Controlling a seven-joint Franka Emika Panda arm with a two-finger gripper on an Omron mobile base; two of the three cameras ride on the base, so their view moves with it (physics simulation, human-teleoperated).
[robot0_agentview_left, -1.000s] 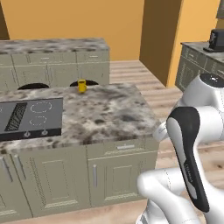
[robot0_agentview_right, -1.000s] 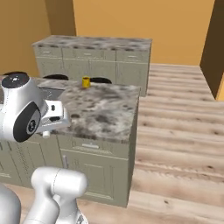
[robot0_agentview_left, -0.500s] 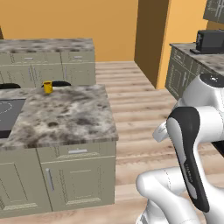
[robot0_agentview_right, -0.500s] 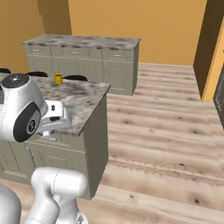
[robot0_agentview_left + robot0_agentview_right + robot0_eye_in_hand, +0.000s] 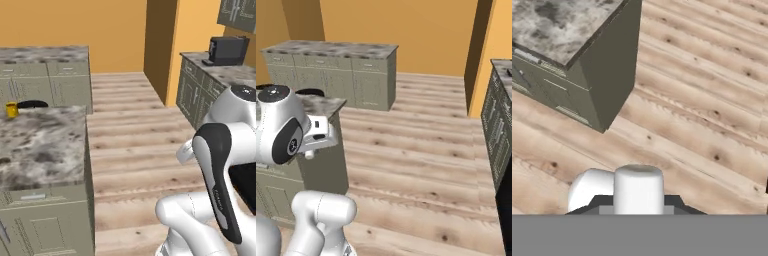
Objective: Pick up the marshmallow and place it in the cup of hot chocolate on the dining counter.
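In the hand view a small white block, the marshmallow, sits upright at the bottom centre, and my gripper is shut on it with dark fingers on both sides. The hand hangs over wooden floor beside a counter corner. The cup of hot chocolate and the dining counter are in view at the left. The cup, a yellow mug, stands on the far edge of the counter with drawers.
A marbled island with drawers stands to my left, its corner close under the hand. Another cabinet run lines the back wall. A counter with a black coffee machine is at the right. Wooden floor lies between them.
The whole picture has shifted: the base has moved and the camera with it, so the island has slid left and the stove top has left the frame. The gripper stays shut.
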